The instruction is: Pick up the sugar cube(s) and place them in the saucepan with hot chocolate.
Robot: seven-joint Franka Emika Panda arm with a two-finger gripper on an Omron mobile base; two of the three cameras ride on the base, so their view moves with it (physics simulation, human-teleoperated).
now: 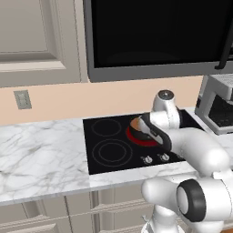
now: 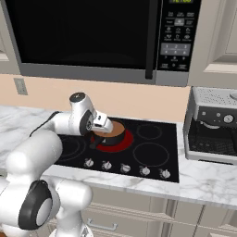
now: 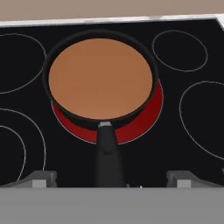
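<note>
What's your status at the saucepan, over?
Gripper open, above pan handle, nothing held. Saucepan of hot chocolate on glowing red burner. No sugar cube visible. Nothing in the way.

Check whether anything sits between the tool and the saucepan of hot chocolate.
Nothing visible does: the tool hangs open over the small round dark saucepan, just above its short black handle, with bare black cooktop around.

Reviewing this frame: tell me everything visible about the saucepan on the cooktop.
The saucepan is small, round and dark, with a thin black rim and a short black handle joined by a small grey fitting. It looks like dark metal. A flat, smooth brown liquid fills it; nothing floats on the surface. It sits upright on a glowing red burner of the black cooktop, the red showing around its near side. The gripper hangs above its handle, apart from it.
</note>
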